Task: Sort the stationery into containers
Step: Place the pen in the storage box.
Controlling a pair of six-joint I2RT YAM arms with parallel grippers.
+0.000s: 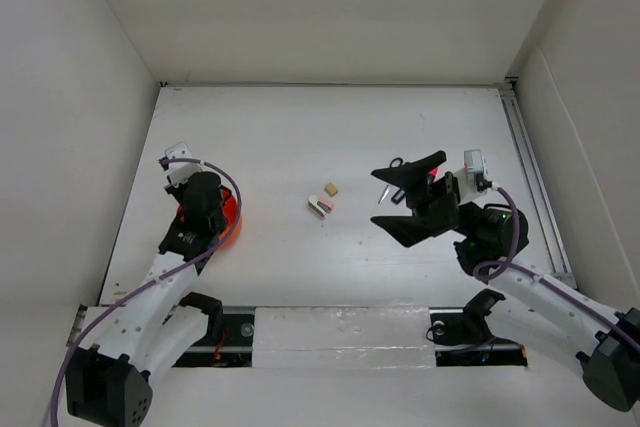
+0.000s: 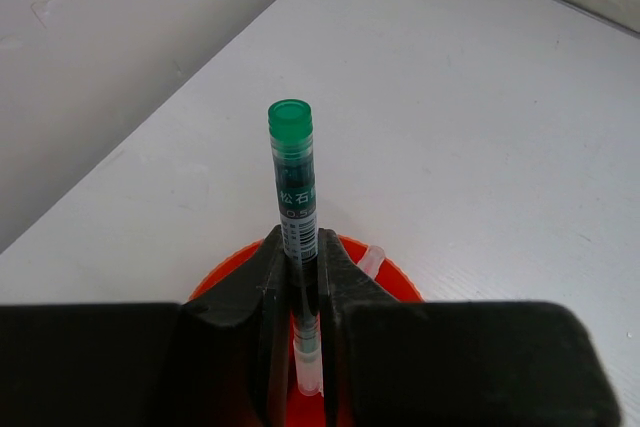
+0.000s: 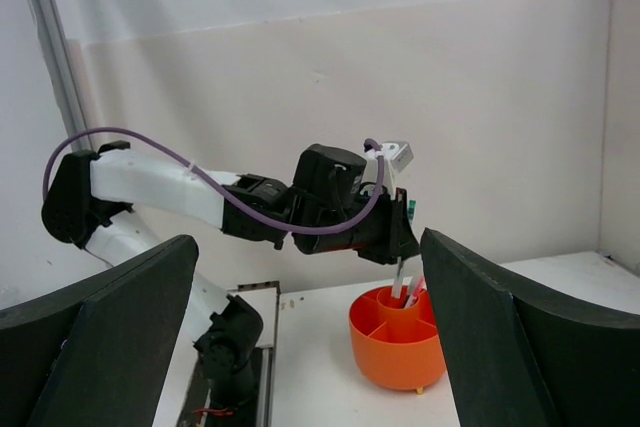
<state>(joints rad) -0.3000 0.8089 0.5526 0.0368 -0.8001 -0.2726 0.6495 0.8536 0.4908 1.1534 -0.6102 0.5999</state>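
Note:
My left gripper (image 2: 298,242) is shut on a thin dark pen with a green cap (image 2: 293,172), held upright over the round orange cup (image 2: 398,282). In the right wrist view the pen's lower end (image 3: 399,282) reaches into the middle compartment of the cup (image 3: 395,347), next to another pen with a pale cap (image 2: 372,259). From above, the left gripper (image 1: 205,209) covers most of the cup (image 1: 232,215). My right gripper (image 1: 412,199) stands wide open above the table with nothing in it. Black-handled scissors (image 1: 396,163) lie partly under its far finger. A small eraser and a small stapler lie mid-table.
White walls enclose the table on three sides. A metal rail (image 1: 530,177) runs along the right edge. The left arm (image 3: 200,192) stretches across the right wrist view, between the right gripper's fingers (image 3: 100,347).

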